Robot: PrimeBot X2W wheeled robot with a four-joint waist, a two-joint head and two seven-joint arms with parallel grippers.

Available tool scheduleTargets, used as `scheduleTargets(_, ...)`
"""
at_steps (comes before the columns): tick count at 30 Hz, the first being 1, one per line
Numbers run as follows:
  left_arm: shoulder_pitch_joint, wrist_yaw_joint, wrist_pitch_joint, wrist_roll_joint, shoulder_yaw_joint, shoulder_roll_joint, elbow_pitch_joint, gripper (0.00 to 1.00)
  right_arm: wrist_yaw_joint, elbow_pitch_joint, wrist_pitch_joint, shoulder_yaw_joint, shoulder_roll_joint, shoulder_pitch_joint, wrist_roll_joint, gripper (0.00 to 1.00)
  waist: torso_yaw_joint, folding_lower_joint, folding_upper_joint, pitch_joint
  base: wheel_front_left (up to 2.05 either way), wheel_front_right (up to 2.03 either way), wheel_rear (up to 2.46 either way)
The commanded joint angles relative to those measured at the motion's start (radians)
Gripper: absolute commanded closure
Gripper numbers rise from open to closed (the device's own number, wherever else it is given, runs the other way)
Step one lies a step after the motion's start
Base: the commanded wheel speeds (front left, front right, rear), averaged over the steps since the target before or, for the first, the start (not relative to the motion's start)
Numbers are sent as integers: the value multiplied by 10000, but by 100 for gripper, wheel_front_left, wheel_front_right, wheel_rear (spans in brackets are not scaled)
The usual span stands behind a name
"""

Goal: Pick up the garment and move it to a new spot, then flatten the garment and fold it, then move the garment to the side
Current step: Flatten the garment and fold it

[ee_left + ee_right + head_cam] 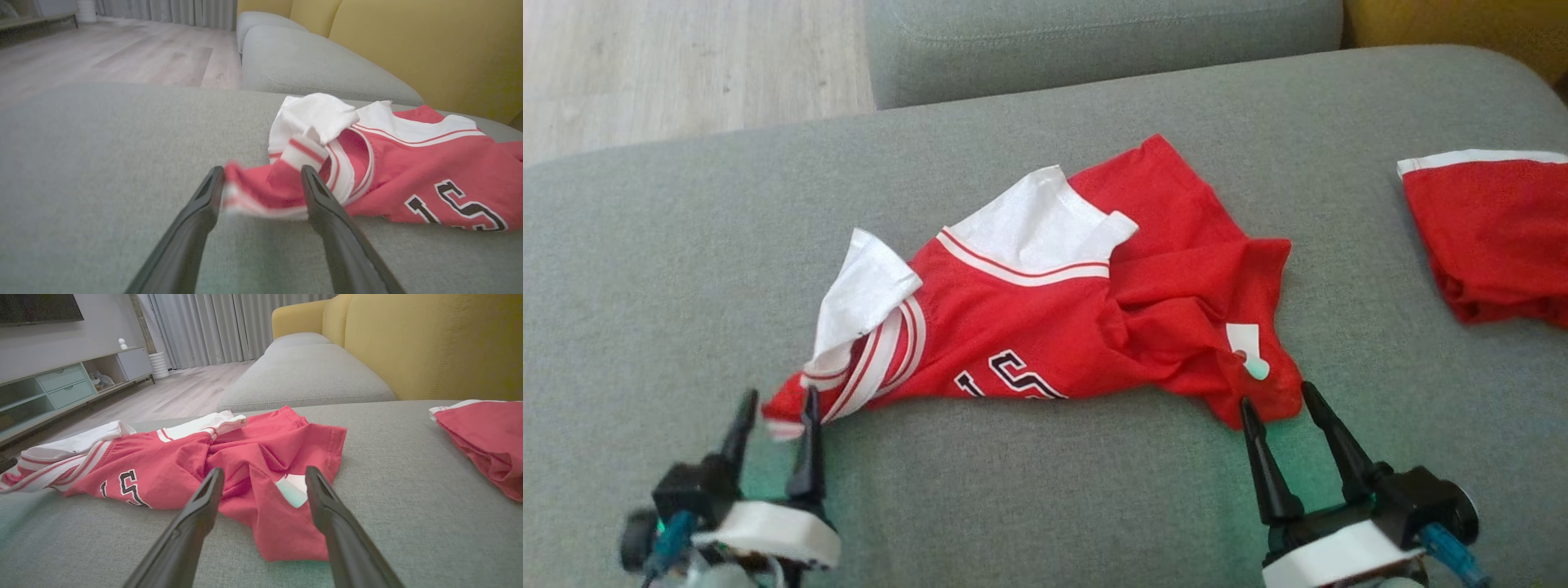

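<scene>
The garment point(1045, 318) is a red jersey with white trim and black lettering, lying crumpled on the grey sofa cushion point(645, 286). My left gripper point(779, 403) is open at the jersey's near-left corner; the striped corner point(261, 196) sits loose between the spread fingers. My right gripper point(1278, 397) is open at the jersey's near-right hem, its fingers on either side of the white label point(292, 490) without pinching the cloth point(261, 465).
A second red garment with white trim point(1494, 233) lies at the cushion's right edge. Another grey cushion point(1094, 41) and a yellow backrest point(429, 343) lie beyond. Wooden floor point(686, 65) is at the far left.
</scene>
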Motion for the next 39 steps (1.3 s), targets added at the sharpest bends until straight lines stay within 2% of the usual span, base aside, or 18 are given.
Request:
scheduleTargets(1,-631,139,-121,323,292,431,-493,0,-7,-283,-65,253,-81,-454,-14,0,-47,0,-1,82,0,0,0)
scheduleTargets(3,-1175,374,8,922,130,835,-1004,0,-7,-301,-65,287,-103,-552,-8,0,-127,0,-1,250,0,0,0)
scheduleTargets(5,-1970,378,490,1415,-87,1242,-1600,0,-7,-326,-65,323,-117,-687,-7,0,-253,0,-1,496,0,0,0)
scheduleTargets(7,-2940,110,1171,1734,-359,1555,-2178,0,-7,-355,-65,353,-132,-867,5,0,-407,0,-1,787,0,0,0)
scheduleTargets(9,-4022,-351,2013,2011,-762,1840,-2568,0,-7,-393,-65,392,-144,-1080,22,0,-602,0,-1,1131,0,0,0)
scheduleTargets(12,-5685,-877,3310,1971,-1550,1986,-2697,0,-7,-426,-65,479,-155,-1402,59,0,-932,0,-1,1669,0,0,0)
scheduleTargets(15,-7190,-1027,4441,1465,-2580,2074,-2267,0,-7,-440,-65,610,-141,-1717,126,0,-1333,0,-1,2224,0,0,0)
scheduleTargets(17,-8008,-1037,5106,619,-3594,2194,-1914,0,-7,-430,-65,721,-122,-1917,177,0,-1633,0,-1,2567,0,0,0)
scheduleTargets(20,-9053,-1041,5871,-485,-4942,2619,-1418,0,-7,-417,-65,873,-85,-2166,293,0,-2098,0,-1,3015,0,0,0)
scheduleTargets(25,-10027,-1043,6643,-1850,-6421,3348,-640,0,-7,-366,-65,1070,-44,-2369,491,0,-2819,0,-1,3512,0,0,0)
scheduleTargets(32,-10693,-1043,6754,-3127,-7326,3887,-195,0,-7,-377,-65,1238,-37,-2393,932,0,-3299,0,-1,3832,0,0,0)
scheduleTargets(39,-11173,-1044,6888,-3672,-8156,4261,158,0,-7,-377,-65,1274,-35,-2472,1141,0,-3529,0,-1,3902,0,0,0)
